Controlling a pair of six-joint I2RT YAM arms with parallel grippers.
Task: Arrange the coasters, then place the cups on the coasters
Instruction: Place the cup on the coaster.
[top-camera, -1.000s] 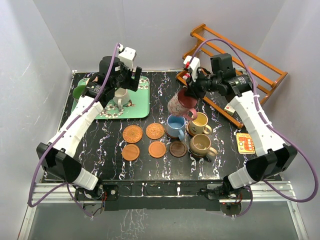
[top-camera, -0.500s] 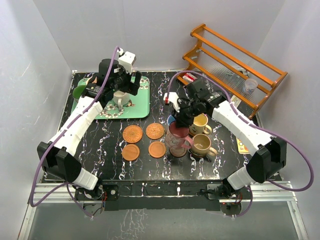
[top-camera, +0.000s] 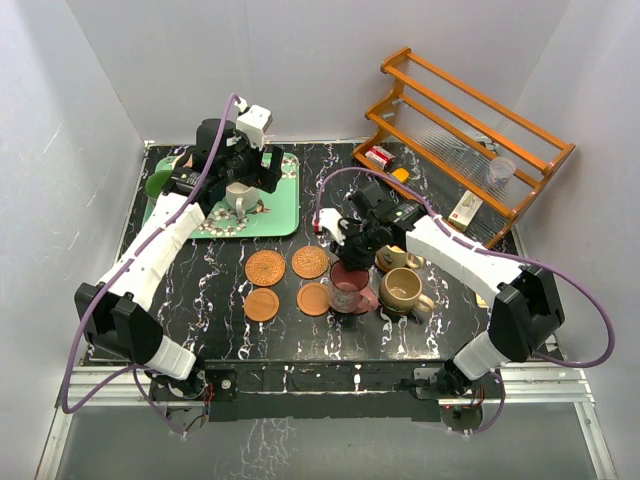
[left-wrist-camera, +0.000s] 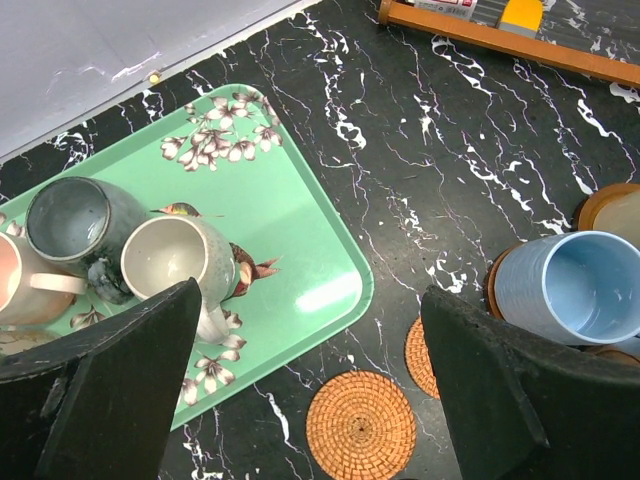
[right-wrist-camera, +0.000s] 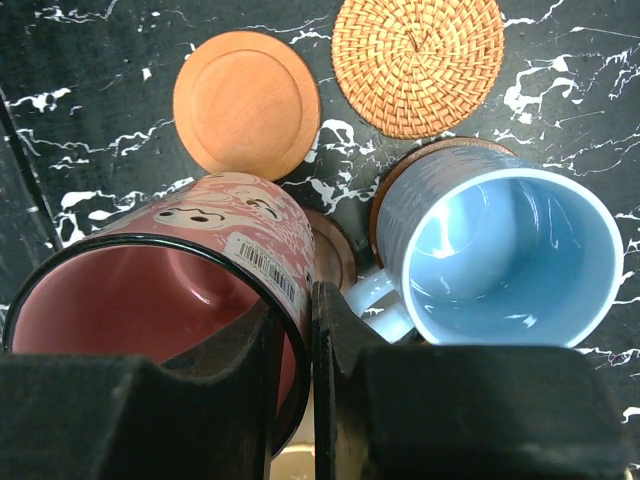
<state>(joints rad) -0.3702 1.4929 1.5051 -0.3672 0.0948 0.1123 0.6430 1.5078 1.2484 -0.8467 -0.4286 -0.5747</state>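
Maroon mug (right-wrist-camera: 150, 290), pinched by the right gripper (right-wrist-camera: 298, 325), is now being lowered onto the dark coaster (right-wrist-camera: 335, 250) beside the light blue cup (right-wrist-camera: 510, 250), release next I guess; left gripper (left-wrist-camera: 310, 300) gapes wide.

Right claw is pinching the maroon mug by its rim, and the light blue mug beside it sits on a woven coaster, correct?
Not quite. The light blue mug sits on a dark brown wooden coaster, not a woven one; the right wrist view shows its edge under the mug. The right claw does pinch the maroon mug by its rim.
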